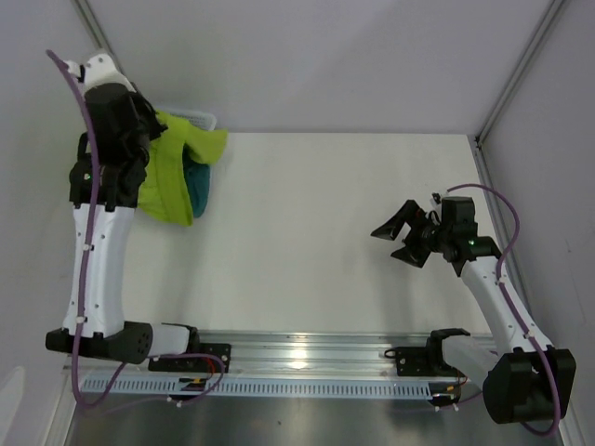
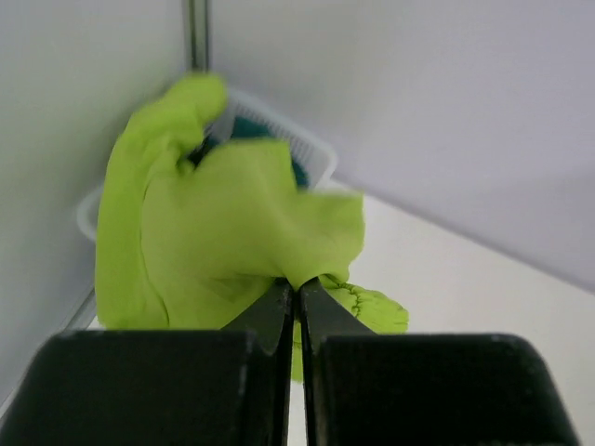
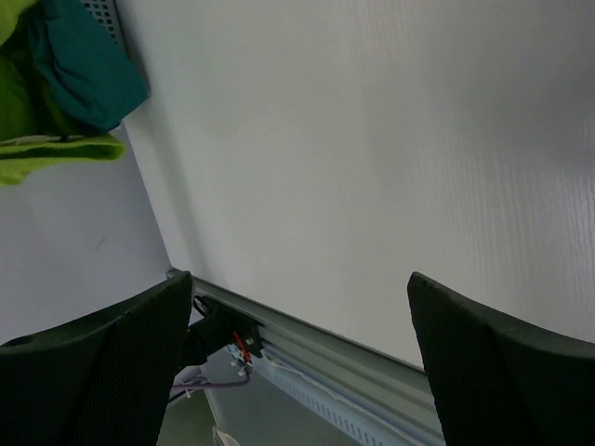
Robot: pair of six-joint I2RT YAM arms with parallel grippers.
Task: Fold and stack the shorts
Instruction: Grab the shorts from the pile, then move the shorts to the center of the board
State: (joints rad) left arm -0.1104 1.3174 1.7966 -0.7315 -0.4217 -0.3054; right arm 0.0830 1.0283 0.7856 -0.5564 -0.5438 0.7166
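**Lime-green shorts pinched at the far-left corner**

The shorts [image 2: 232, 232], bright lime-green and crumpled, are gripped by the clenched left claw [image 2: 297, 295] at a white basket [image 2: 311, 156], over a teal garment [image 3: 79, 60]. The right claw [image 3: 299, 279] is held released above the worktop [image 1: 307, 232].

Nothing legible on show: the shorts [image 2: 232, 223] present no readable mark. The near-edge rail [image 1: 307, 351] may carry print, too blurred to tell.

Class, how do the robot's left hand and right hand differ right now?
The left hand is shut on the shorts; the right hand is open and empty. The left hand is at the far-left corner; the right hand hovers at the right of the table. Both are black.
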